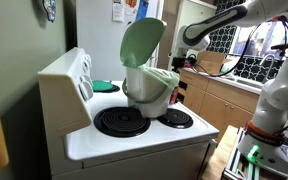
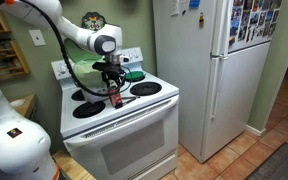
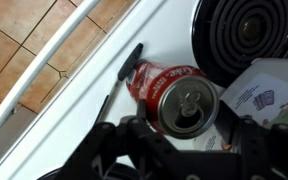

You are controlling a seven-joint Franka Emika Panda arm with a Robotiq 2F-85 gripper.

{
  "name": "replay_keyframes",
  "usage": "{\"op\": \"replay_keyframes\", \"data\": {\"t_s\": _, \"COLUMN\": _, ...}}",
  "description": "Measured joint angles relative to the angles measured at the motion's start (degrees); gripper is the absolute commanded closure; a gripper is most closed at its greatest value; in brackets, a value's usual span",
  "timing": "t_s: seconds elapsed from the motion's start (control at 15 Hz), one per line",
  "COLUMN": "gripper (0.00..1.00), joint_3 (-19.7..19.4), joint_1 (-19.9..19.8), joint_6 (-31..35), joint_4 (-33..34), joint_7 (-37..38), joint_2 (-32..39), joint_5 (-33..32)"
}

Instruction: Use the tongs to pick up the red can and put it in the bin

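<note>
Pincer (image 3: 174,135) above red can (image 3: 179,92), white stove (image 3: 159,30), fridge (image 2: 199,70)

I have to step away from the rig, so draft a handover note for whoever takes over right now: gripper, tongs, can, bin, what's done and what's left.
Gripper: low over the can; it is most likely clamped on something.
Tongs: one slim dark arm shows beside the can in the wrist view.
Can: near the front edge of the stove, beside a burner, not in the bin.
Bin: on the stove, lid up.
Done: gripper is at the can.
Left: grip the can with the tongs, lift it, drop it in the bin.
</note>
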Motion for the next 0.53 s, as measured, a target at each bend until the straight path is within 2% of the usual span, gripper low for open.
{"op": "replay_keyframes", "data": {"t_s": 0.13, "gripper": 0.58, "joint_3": -0.2, "joint_1": -0.2, "joint_6": 1.2, "joint_4": 0.3, "joint_7": 0.0, "joint_2": 1.1, "joint_5": 1.1}}
{"op": "replay_keyframes", "data": {"t_s": 0.27, "gripper": 0.08, "joint_3": -0.3, "joint_1": -0.4, "joint_6": 1.6, "joint_4": 0.8, "joint_7": 0.0, "joint_2": 1.8, "joint_5": 2.1}}
{"op": "replay_keyframes", "data": {"t_s": 0.47, "gripper": 0.0, "joint_3": -0.4, "joint_1": -0.9, "joint_6": 1.6, "joint_4": 1.4, "joint_7": 1.6, "joint_2": 2.5, "joint_5": 2.3}}
{"op": "replay_keyframes", "data": {"t_s": 0.53, "gripper": 0.0, "joint_3": -0.4, "joint_1": -1.0, "joint_6": 1.7, "joint_4": 1.4, "joint_7": 2.6, "joint_2": 2.7, "joint_5": 2.3}}
